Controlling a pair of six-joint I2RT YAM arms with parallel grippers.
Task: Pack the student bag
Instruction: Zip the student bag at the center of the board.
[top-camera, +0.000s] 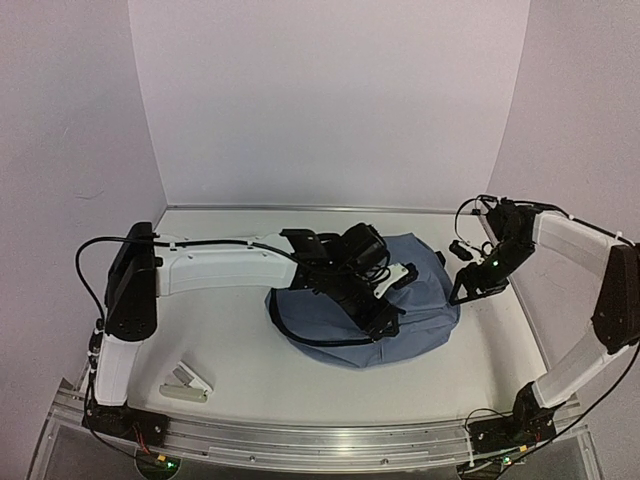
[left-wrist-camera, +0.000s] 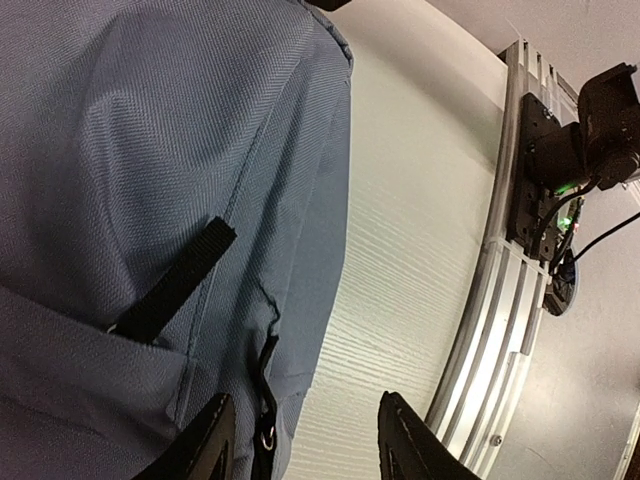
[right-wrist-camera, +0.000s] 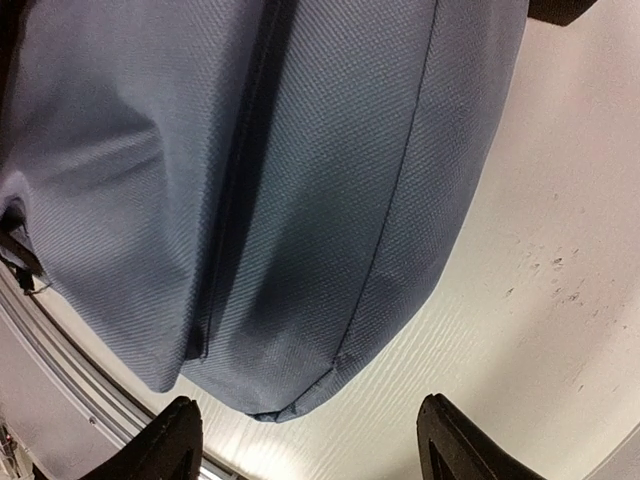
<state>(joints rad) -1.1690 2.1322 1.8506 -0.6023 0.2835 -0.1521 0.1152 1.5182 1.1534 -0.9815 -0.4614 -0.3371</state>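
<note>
showing a pale table (top-camera: 250, 350) from above, with the student bag (top-camera: 425, 290) lying flat and slumped on it. the bag is blue-grey woven fabric and looks closed. everything else is placed from the bag.

the left arm reaches across the bag's top, and the left gripper (left-wrist-camera: 305, 455) hangs at the bag's near edge. its claw is about half wide and clamps nothing visible. one finger is over the fabric and the other over bare table just beside the bag.

the right gripper (right-wrist-camera: 315, 450) sits at the bag's right side, its claw wide and empty, with a rounded corner of the bag just ahead of it.

a small white object (top-camera: 187, 385) lies well to the bag's left, nearer the arm bases. what it is cannot be told.

a short black strap tab (left-wrist-camera: 175, 280) lies on the bag's face, and a small metal zipper pull (left-wrist-camera: 266, 432) hangs at the bag's edge, just beside the left finger.

the bag looks soft, light and floppy, so it would likely sag and fold if lifted. the cloth seems grippy, not slick. a good hold is probably a pinch of fabric at the seam, or the zipper pull, with the other claw steadying the bag.
</note>
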